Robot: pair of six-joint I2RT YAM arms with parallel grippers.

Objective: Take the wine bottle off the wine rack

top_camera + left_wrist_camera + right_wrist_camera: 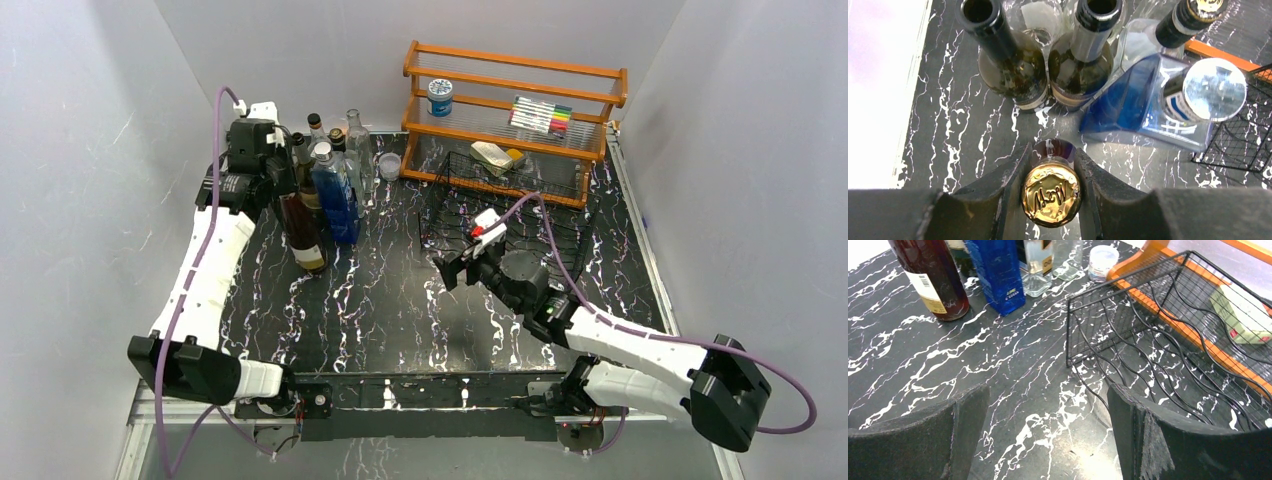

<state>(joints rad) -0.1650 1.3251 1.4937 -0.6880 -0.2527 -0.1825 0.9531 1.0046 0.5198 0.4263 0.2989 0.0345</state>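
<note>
Wine bottle upright on table, well left of wine rack | left gripper clamped on its neck | right gripper spread wide, empty, near rack corner

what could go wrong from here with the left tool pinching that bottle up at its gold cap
The left tool grips the wine bottle only at its gold-capped top, so it may slip or tip when moved or let go.
The blue bottle and two open dark bottles stand close; a tilt could knock them.
The open right tool sits by the wine rack corner and might snag its wires.
</note>
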